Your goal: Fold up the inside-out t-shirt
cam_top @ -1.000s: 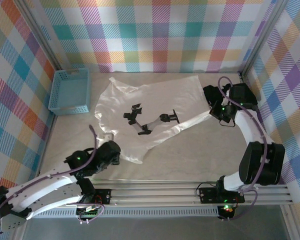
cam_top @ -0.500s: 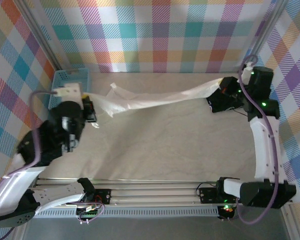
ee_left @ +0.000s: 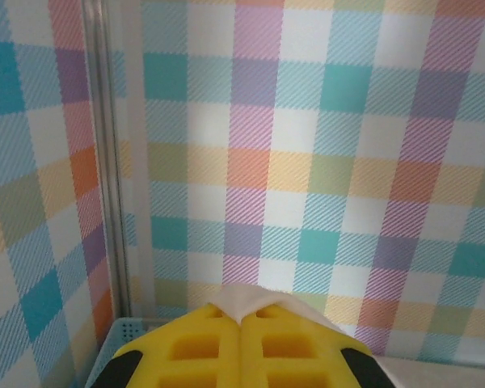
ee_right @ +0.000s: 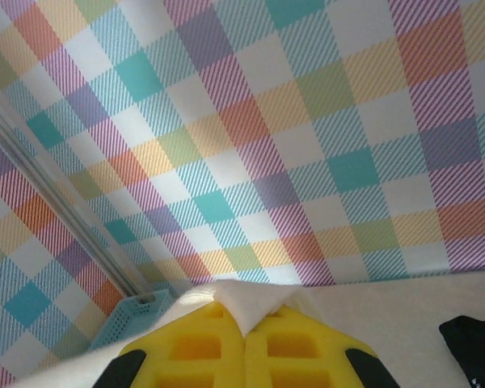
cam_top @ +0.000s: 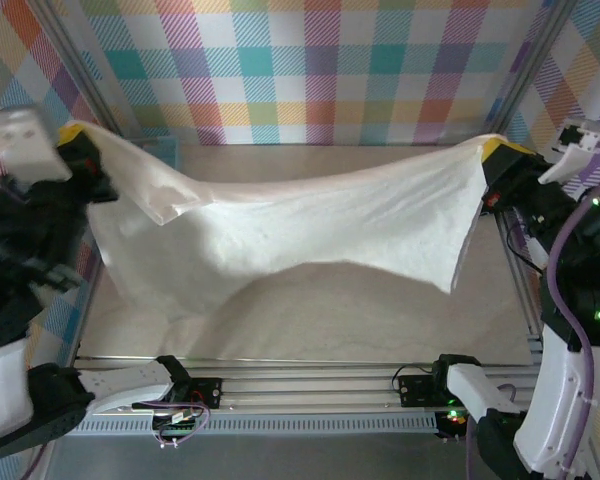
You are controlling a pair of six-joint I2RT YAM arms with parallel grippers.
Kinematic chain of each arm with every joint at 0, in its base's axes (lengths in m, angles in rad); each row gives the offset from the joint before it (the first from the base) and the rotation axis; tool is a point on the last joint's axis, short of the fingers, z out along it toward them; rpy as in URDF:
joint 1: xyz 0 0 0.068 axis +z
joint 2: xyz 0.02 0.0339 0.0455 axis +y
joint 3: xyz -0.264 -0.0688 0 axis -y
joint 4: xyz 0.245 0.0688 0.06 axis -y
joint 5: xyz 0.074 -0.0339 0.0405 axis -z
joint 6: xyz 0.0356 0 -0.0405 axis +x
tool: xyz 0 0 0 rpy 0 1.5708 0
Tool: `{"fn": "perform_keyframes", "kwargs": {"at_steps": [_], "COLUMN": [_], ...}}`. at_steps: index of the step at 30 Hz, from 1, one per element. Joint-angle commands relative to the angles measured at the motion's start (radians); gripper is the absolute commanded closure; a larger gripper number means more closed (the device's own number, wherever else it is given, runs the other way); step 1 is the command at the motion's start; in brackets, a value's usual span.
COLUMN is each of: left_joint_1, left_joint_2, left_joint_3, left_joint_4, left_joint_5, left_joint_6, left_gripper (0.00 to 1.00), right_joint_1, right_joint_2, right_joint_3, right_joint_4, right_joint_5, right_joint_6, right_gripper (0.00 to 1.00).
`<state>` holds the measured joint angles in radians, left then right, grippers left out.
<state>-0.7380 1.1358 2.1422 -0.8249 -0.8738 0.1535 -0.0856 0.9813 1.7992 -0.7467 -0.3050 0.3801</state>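
Above table (cam_top: 380,315) | t-shirt (cam_top: 310,215) spans left-right | left fingers (cam_top: 72,132), right fingers (cam_top: 500,148) pinch corners

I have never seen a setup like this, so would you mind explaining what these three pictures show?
Two robot arms are bolted at the near edge of a table. The wide picture comes from a fixed camera above and behind them. The other two come from a camera on each wrist, looking along that arm's yellow fingers. The left gripper and the right gripper each pinch an edge of a white t-shirt, holding it spread in the air between them. Each wrist picture shows a bit of cloth squeezed between shut fingers. The right wrist view also catches a blue basket and a dark item on the table.
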Motion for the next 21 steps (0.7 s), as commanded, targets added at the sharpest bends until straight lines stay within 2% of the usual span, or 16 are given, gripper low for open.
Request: {"fn": "perform_keyframes", "kwargs": {"at_steps": [1, 2, 5, 10, 13, 18, 21], "left_joint_1": [0.247, 0.322, 0.398, 0.479, 0.494, 0.494, 0.494], "left_joint_2": [0.196, 0.244, 0.346, 0.473, 0.519, 0.465, 0.375], "left_joint_3": [0.081, 0.09, 0.089, 0.198, 0.294, 0.285, 0.213], "left_joint_4": [-0.13, -0.143, -0.108, -0.086, -0.114, -0.109, -0.083], "left_joint_5": [0.254, 0.331, 0.419, 0.504, 0.522, 0.532, 0.535], "left_joint_6": [-0.099, -0.126, -0.14, -0.155, -0.151, -0.146, -0.147], "left_gripper": [1.0, 1.0, 1.0, 1.0, 1.0, 1.0, 1.0], "right_joint_1": [0.001, 0.001, 0.003, 0.009, 0.017, 0.02, 0.02], "right_joint_2": [0.118, 0.147, 0.237, 0.376, 0.412, 0.38, 0.331], "right_joint_3": [-0.054, -0.061, -0.056, -0.004, 0.024, 0.039, 0.037], "right_joint_4": [0.048, 0.07, 0.128, 0.183, 0.192, 0.163, 0.138], "right_joint_5": [-0.014, -0.018, -0.022, -0.026, -0.028, -0.007, -0.002], "right_joint_6": [0.006, 0.007, 0.007, -0.008, -0.011, -0.037, -0.049], "right_gripper": [1.0, 1.0, 1.0, 1.0, 1.0, 1.0, 1.0]}}
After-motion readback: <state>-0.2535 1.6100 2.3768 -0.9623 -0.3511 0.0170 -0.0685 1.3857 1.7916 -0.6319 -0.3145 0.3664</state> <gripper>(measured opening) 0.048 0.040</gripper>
